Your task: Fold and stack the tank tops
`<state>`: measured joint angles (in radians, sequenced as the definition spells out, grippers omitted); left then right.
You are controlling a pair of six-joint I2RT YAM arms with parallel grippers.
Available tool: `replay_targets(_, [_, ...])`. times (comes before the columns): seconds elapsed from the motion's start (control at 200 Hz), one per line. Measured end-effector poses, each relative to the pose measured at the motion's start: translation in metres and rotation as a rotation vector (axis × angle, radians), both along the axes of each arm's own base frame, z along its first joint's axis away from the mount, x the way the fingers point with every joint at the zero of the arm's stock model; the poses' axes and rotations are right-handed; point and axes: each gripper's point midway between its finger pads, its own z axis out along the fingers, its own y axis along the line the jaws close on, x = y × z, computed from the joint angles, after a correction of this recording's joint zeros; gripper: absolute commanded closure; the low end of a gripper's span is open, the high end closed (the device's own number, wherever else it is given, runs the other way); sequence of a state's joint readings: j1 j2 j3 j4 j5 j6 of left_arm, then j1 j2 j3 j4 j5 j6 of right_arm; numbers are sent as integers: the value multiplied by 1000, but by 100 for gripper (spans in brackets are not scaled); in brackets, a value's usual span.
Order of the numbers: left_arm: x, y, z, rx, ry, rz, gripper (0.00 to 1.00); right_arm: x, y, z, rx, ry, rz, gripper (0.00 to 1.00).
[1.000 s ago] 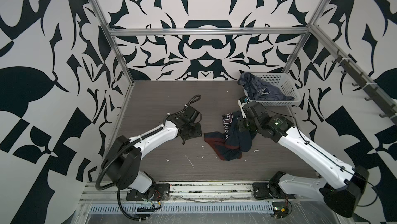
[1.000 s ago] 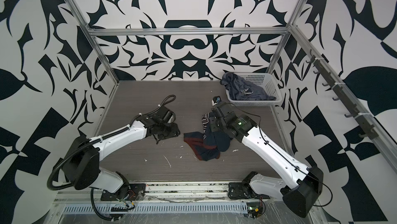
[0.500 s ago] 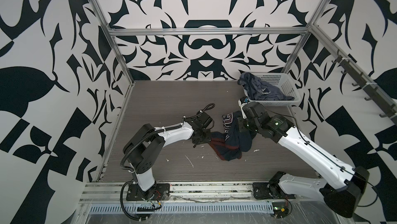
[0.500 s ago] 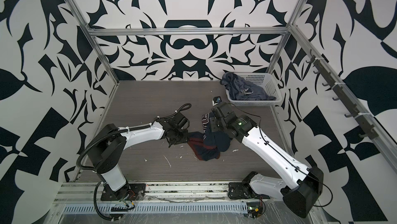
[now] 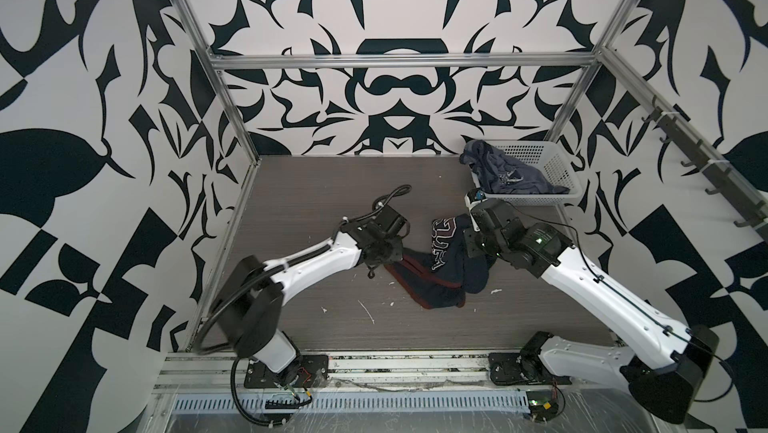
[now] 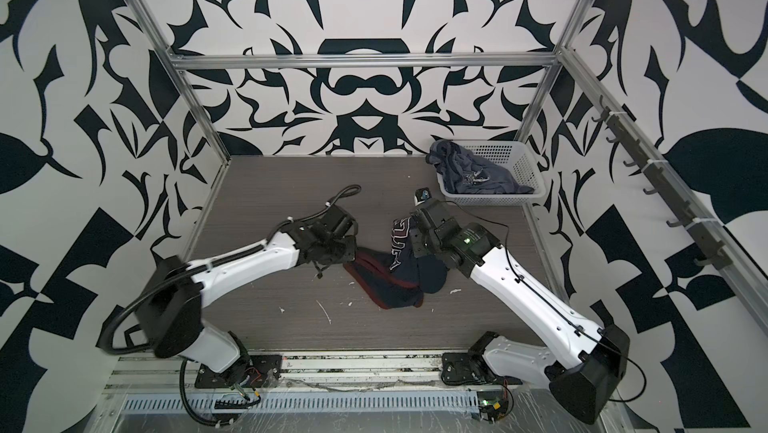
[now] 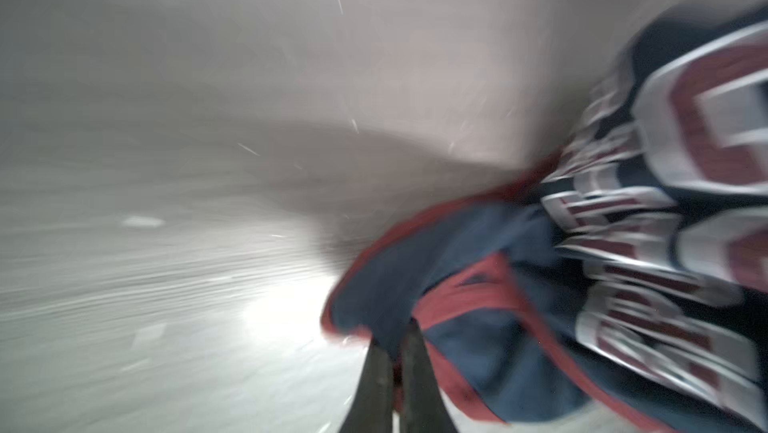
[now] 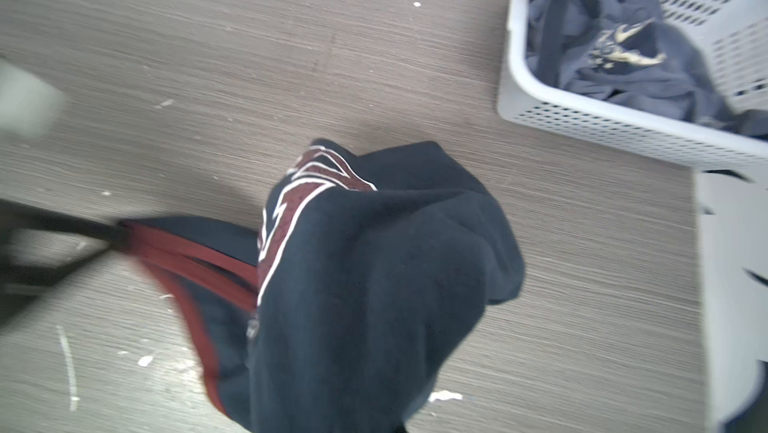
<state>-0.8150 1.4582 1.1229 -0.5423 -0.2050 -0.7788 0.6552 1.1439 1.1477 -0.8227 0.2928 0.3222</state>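
On the desk (image 5: 316, 202), the dark navy red-trimmed tank top (image 5: 436, 281) is gripped by the left end effector (image 7: 397, 343) and right end effector (image 5: 469, 244). Being limp and light, it is probably best pinched at hems

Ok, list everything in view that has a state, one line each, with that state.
navy tank top: unfolded, crumpled, partly lifted off the table, gripped at two spots.
blue tank top: unfolded, bunched in the basket, spilling over one corner.
basket: upright on the table.
left gripper: shut on the navy tank top's red-trimmed edge.
right gripper: shut on the navy tank top, holding it up.
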Motion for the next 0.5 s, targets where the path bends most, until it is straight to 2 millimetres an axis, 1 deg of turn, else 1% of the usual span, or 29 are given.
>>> replay_targets(0.005, [1,1,4,-2,-9,3,100,0,0,0,-1,0,1,100])
replay_targets(0.015, [3,8,18,-7,-50,18,100,0,0,2,-3,-1,4,100])
replay_targets(0.02, [3,8,18,-7,-50,18,100,-1,0,2,-5,-1,6,100])
replay_targets(0.03, [4,13,32,-16,-87,30,100,-1,0,3,-6,0,8,100])
replay_targets(0.04, [5,16,39,-19,-109,38,100,-1,-1,4,-8,0,10,100])
replay_targets(0.07, [7,32,78,-47,-210,79,100,-2,0,7,-8,0,20,100])
replay_targets(0.075, [7,32,78,-47,-210,79,100,-2,0,7,-8,2,22,100])
replay_targets(0.08, [7,39,94,-59,-252,98,100,-2,0,9,-9,2,26,100])
replay_targets(0.085, [7,39,94,-59,-252,98,100,-2,0,9,-9,2,26,100])
replay_targets(0.095, [7,43,103,-65,-277,110,100,-3,0,9,-8,4,29,100])
replay_targets(0.125, [6,61,141,-97,-375,161,100,-3,1,12,-5,6,39,100])
replay_targets(0.15, [5,75,165,-121,-435,197,100,-3,3,14,-1,9,47,100])
replay_targets(0.17, [5,83,178,-133,-469,219,100,-3,4,16,2,10,51,100])
replay_targets(0.18, [5,92,188,-144,-492,244,100,-3,5,16,5,12,56,100])
replay_targets(0.195, [4,98,195,-152,-508,257,100,-3,7,16,8,19,63,100])
replay_targets(0.205, [5,108,204,-158,-529,283,100,-3,8,16,11,21,67,100])
replay_targets(0.245, [10,132,217,-164,-559,356,100,-1,14,14,20,40,83,100])
replay_targets(0.28, [17,150,218,-152,-564,413,100,1,21,9,25,66,96,100])
replay_targets(0.29, [20,157,215,-141,-560,436,100,2,23,7,25,72,98,100])
replay_targets(0.325, [28,169,204,-112,-538,475,100,7,31,-2,30,101,111,100])
replay_targets(0.33, [31,172,198,-100,-524,484,100,7,32,-3,31,107,112,100])
replay_targets(0.335, [31,172,198,-100,-524,484,100,8,33,-5,30,111,113,100])
replay_targets(0.395, [45,184,158,-29,-426,518,100,18,46,-24,39,178,122,100])
replay_targets(0.41, [49,186,143,-6,-383,518,100,22,49,-30,40,195,122,95])
replay_targets(0.415, [49,186,143,-6,-383,518,100,23,50,-31,40,199,122,95])
replay_targets(0.42, [50,187,136,5,-365,521,100,25,52,-35,41,210,123,93])
replay_targets(0.45, [56,189,115,36,-306,523,100,32,57,-44,47,239,120,86])
replay_targets(0.495, [61,194,79,84,-201,523,100,48,64,-62,55,288,108,71])
replay_targets(0.5, [62,194,75,87,-188,522,100,50,65,-64,53,292,109,71])
